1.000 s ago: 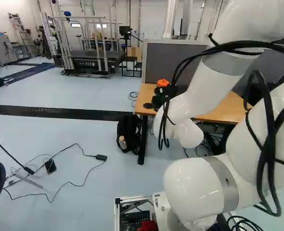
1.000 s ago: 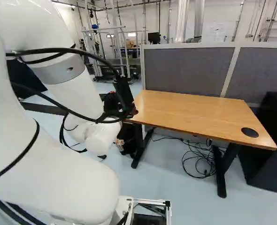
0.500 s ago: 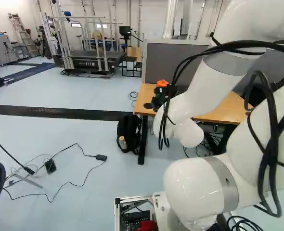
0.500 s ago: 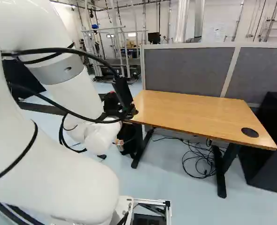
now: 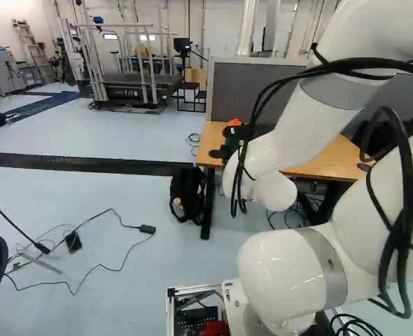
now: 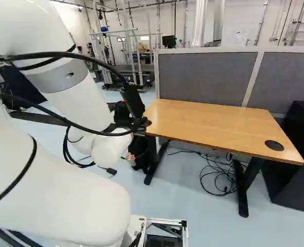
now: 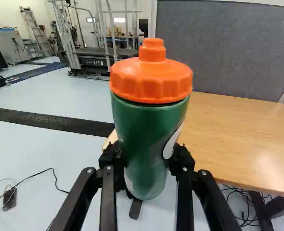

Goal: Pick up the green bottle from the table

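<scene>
The black gripper (image 5: 230, 143) is at the left end of the wooden table (image 6: 214, 121), partly hidden behind my arm in the left base view. Its two fingers are shut on the green bottle (image 7: 147, 126) in the wrist view, one on each side of its lower half; the gripper (image 7: 148, 161) holds it upright. The bottle's orange cap (image 7: 151, 79) faces up. Floor shows around the bottle's lower end, which hangs beside the table's edge. In the left base view only the orange cap (image 5: 234, 122) stands out above the gripper.
Grey partition panels (image 6: 203, 77) line the table's far side. A black backpack (image 5: 187, 194) rests by the table leg. Black cabinets (image 6: 296, 149) stand right of the table in the right base view. Cables (image 5: 115, 269) lie on the floor.
My arm's upper links have shifted slightly, rightward in the left base view and leftward in the right one. The gripper has moved a little with the bottle still held. The base has not moved.
</scene>
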`<state>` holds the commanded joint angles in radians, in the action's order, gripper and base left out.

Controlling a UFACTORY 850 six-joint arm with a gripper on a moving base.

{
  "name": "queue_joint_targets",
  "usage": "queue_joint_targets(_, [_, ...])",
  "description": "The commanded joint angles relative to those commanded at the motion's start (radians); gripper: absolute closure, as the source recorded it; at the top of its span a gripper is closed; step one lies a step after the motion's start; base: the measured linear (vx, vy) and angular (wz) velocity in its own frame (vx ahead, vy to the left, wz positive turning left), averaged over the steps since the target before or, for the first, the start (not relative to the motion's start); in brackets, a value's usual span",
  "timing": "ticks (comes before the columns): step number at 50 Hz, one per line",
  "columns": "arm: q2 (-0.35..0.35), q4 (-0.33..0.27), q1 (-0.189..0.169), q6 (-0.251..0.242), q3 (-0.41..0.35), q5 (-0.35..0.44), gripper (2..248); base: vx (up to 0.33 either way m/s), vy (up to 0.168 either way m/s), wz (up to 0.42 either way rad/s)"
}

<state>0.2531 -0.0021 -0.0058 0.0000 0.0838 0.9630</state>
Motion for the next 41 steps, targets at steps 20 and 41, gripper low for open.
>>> queue_joint_targets(20, [0.020, 0.002, 0.004, 0.000, 0.003, -0.068, 139, 0.000, 0.000, 0.000])
queue_joint_targets(41, [0.026, 0.002, 0.006, 0.000, 0.004, -0.090, 139, 0.000, 0.000, 0.000])
